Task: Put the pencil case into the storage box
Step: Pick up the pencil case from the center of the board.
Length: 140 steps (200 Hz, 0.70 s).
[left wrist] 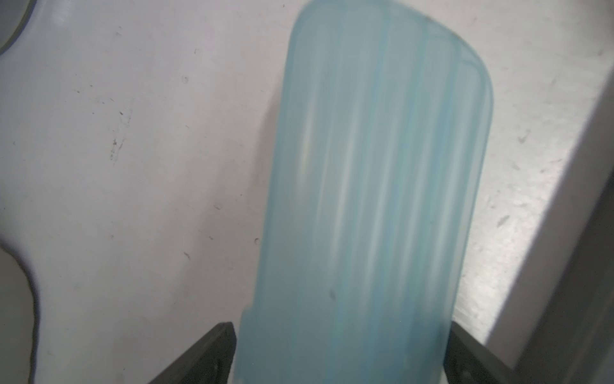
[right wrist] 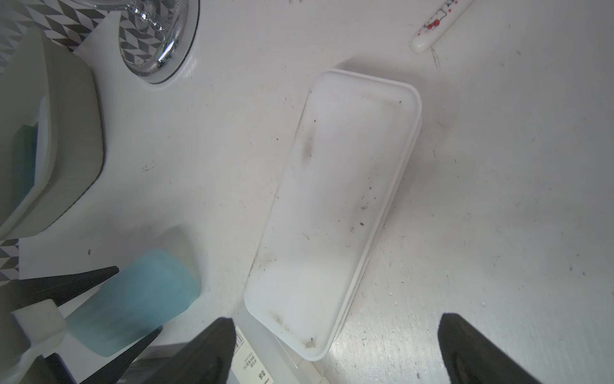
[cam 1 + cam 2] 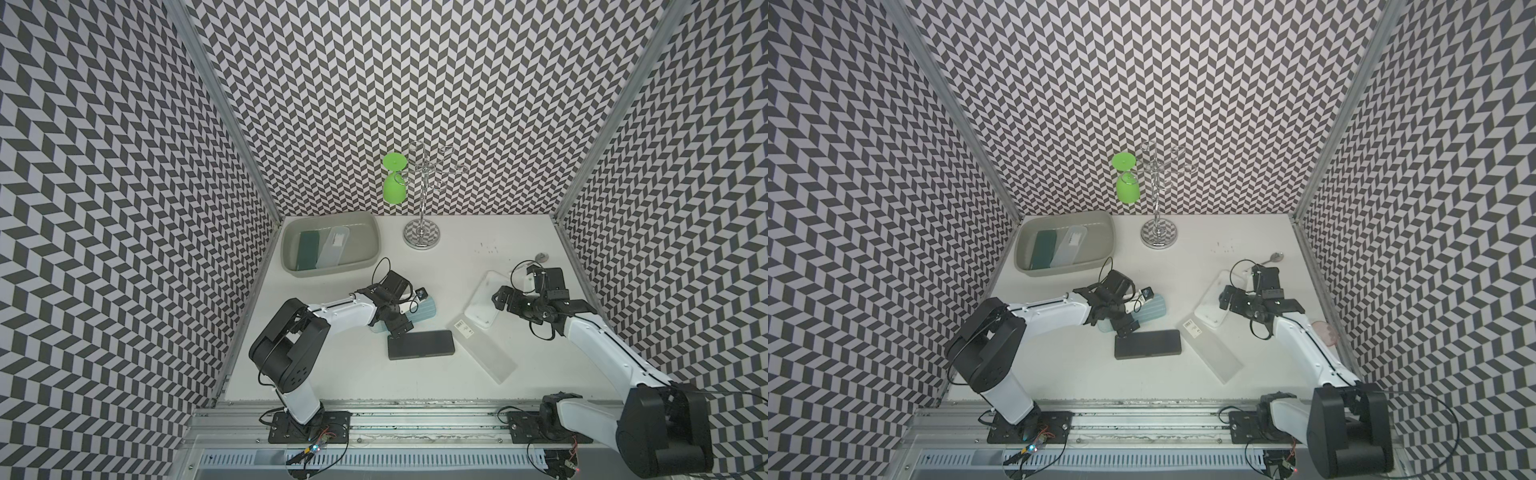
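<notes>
A light blue ribbed pencil case (image 3: pixel 426 312) (image 1: pixel 372 199) lies on the white table. My left gripper (image 3: pixel 409 316) (image 1: pixel 339 355) stands open astride it, one finger (image 1: pixel 212 352) on each long side, and the case rests on the table. The storage box (image 3: pixel 291 249) (image 3: pixel 1025 249), a grey-green tub, sits at the back left with a dark green case (image 3: pixel 308 249) and a frosted case (image 3: pixel 332 247) inside. My right gripper (image 3: pixel 509 297) (image 2: pixel 339 352) hangs open over the near end of a white case (image 3: pixel 482 305) (image 2: pixel 339 199).
A black case (image 3: pixel 420 344) and a frosted case with a barcode label (image 3: pixel 484 349) lie mid-table. A chrome rack (image 3: pixel 422 235) holding a green goblet (image 3: pixel 392 183) stands at the back. A spoon (image 3: pixel 542 256) lies near the right wall.
</notes>
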### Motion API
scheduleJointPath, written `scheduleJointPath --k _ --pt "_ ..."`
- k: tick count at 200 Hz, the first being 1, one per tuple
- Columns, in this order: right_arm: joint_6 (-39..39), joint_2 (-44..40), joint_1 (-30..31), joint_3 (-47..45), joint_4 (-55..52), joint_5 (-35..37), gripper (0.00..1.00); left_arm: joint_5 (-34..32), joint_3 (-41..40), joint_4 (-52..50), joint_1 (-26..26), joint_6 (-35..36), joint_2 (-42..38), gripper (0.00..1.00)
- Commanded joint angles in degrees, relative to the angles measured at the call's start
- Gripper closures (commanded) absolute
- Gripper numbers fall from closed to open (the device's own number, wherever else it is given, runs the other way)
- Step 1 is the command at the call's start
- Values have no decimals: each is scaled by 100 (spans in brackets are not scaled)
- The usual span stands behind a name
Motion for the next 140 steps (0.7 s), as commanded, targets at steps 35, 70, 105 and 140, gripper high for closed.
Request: scheduleJointPath --k 35,70,105,140 --pt "-58 -53 -34 95 85 76 1 115 467 -292 12 159 -110 0" --pt "-11 -28 -34 94 116 21 0 332 382 -89 87 230 103 0" --pt "-43 -57 -34 112 64 57 0 573 352 -10 186 294 267 0" --pt "-30 -67 -36 53 77 24 0 703 348 134 298 281 483 0"
